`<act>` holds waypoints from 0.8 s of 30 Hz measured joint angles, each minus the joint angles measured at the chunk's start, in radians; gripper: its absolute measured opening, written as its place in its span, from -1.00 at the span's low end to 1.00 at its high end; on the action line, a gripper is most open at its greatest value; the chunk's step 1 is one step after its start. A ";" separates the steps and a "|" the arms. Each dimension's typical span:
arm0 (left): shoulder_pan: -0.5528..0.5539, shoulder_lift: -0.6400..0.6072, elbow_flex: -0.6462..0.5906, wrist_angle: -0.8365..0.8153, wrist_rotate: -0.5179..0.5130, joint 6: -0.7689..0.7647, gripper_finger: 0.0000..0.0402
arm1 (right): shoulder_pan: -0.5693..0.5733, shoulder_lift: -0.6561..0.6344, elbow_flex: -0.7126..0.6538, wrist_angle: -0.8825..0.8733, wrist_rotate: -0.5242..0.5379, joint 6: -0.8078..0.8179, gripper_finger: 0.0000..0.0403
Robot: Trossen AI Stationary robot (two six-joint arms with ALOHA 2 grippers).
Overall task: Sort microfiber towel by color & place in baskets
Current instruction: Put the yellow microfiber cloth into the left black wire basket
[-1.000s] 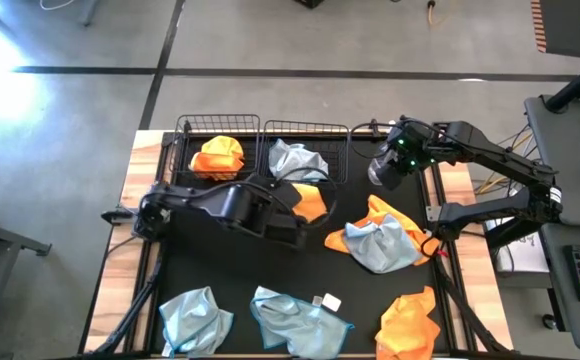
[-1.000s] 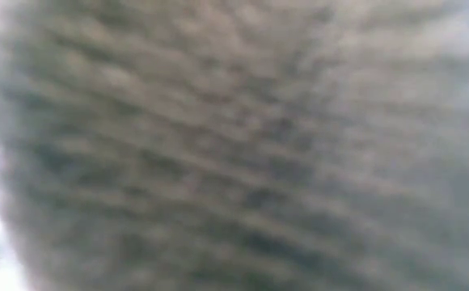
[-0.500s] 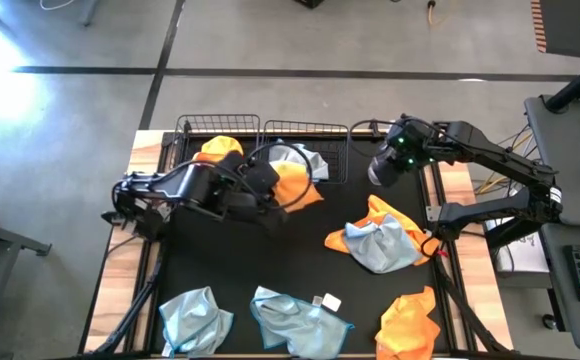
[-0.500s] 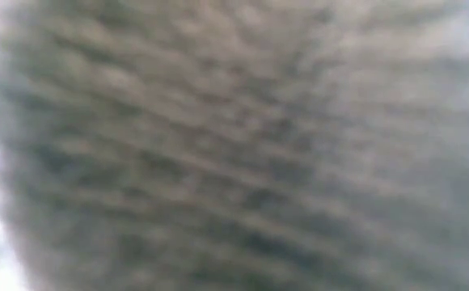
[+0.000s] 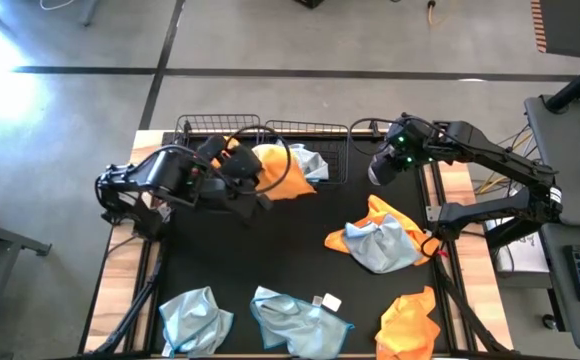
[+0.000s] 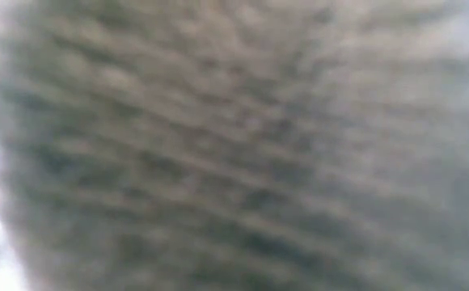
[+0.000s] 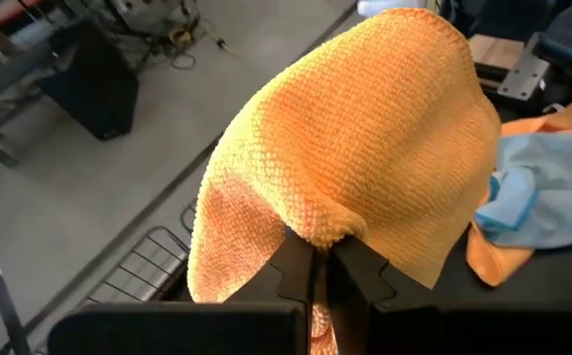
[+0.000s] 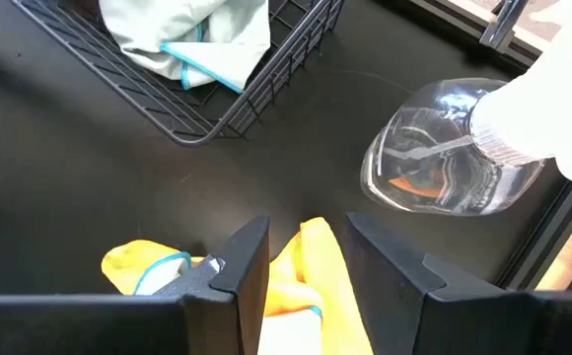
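An orange microfiber towel [image 5: 280, 170] hangs pinched in the left gripper [image 7: 318, 264], whose fingers [image 7: 296, 261] are clenched on a bunched fold so that the cloth drapes over and ahead of them; in the high view it sits in the upper middle of the frame, over the seam between the two wire baskets. It is lifted clear of the worktop [image 5: 280, 270], presumably so it can be carried over the low wire walls. The left basket [image 5: 185, 135], toward the upper left, already seems to hold another orange cloth, mostly hidden under the arm, so that is likely where this one belongs; the right basket [image 5: 335, 145] beside it holds a pale blue-grey towel [image 5: 305, 160], also seen in the right wrist view [image 8: 192, 35]. Lower in the frame lie the unsorted cloths: a mixed orange and blue heap [image 5: 380, 235] at centre right, two blue-grey towels [image 5: 195, 318] and [image 5: 295, 318] along the bottom edge, and an orange towel [image 5: 410, 322] at lower right. The right gripper [image 8: 306, 261] waits at upper right beyond the baskets, fingers spread and grasping nothing, above an orange cloth, with a clear spray bottle [image 8: 459, 158] just beside it. The low view shows only blur.
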 joint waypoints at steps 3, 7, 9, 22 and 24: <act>0.000 -0.023 0.000 0.001 -0.037 0.028 -1.00 | 0.000 0.000 0.000 0.003 0.015 0.002 -0.38; -0.001 -0.054 0.000 0.002 -0.097 0.069 -1.00 | 0.000 0.000 0.000 0.020 0.052 0.003 -0.38; -0.002 -0.069 0.000 0.003 -0.133 0.087 -1.00 | 0.000 0.000 0.000 0.025 0.055 0.003 -0.38; 0.012 -0.095 0.000 0.006 -0.450 0.143 -1.00 | 0.000 0.000 0.000 0.038 0.104 0.053 -0.38; 0.022 -0.095 0.000 0.006 -0.489 0.138 -1.00 | 0.000 0.000 0.000 0.038 0.104 0.052 -0.38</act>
